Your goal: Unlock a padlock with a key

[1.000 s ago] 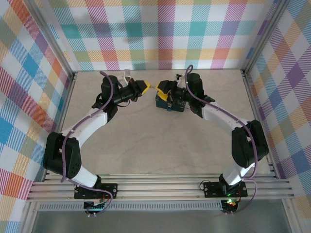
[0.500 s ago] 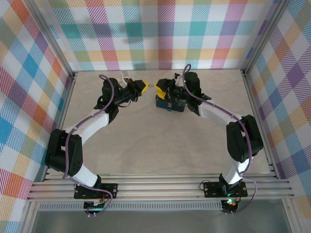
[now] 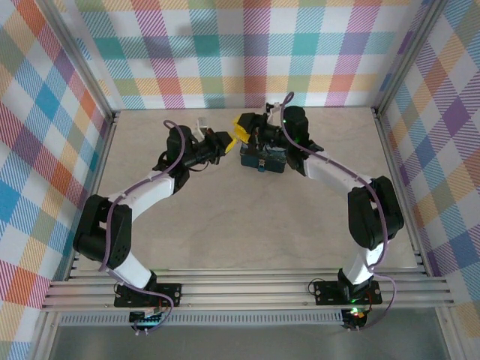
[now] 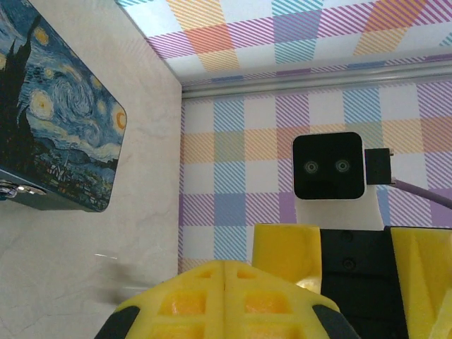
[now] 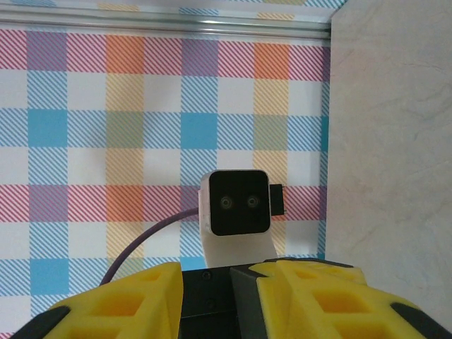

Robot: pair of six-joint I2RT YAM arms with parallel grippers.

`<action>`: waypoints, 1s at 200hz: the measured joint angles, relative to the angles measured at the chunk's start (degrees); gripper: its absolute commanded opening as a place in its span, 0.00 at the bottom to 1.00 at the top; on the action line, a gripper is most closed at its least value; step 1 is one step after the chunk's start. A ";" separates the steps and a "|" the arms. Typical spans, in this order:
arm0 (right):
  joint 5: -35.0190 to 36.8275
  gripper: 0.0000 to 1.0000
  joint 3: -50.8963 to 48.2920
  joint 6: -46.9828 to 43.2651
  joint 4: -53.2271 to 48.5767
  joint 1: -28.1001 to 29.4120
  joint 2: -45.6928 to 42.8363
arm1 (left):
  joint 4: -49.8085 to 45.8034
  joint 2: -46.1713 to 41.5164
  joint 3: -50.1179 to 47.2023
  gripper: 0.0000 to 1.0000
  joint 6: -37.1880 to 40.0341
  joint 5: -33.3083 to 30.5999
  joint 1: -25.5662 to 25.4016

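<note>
— Hands first: what's different from a moment back?
— The left hand (image 3: 223, 139) has swung right and the right hand (image 3: 239, 130) has come across to it. They now meet nose to nose above the pale desk (image 3: 247, 225), just beside the dark blue rectangular tin with the swirly painted lid (image 3: 264, 158). The right hand's yellow fingers (image 4: 282, 251) stand partly apart and are narrowing; the left hand's are pressed fully together.
— Handover, or the actual insertion?
— One or the other, I'd judge; the unlocking looks not yet done.
— And the tiny blue-bodied padlock, the thin dark-grey metal key?
— I cannot make either out, nor tell what either hand holds. They are too small from above, and the wrist views cut off where the fingertips meet.
</note>
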 measured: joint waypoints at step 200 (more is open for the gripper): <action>17.40 0.42 17.79 -63.04 -65.11 5.35 11.41 | -50.18 4.55 11.54 0.16 33.55 -1.84 0.04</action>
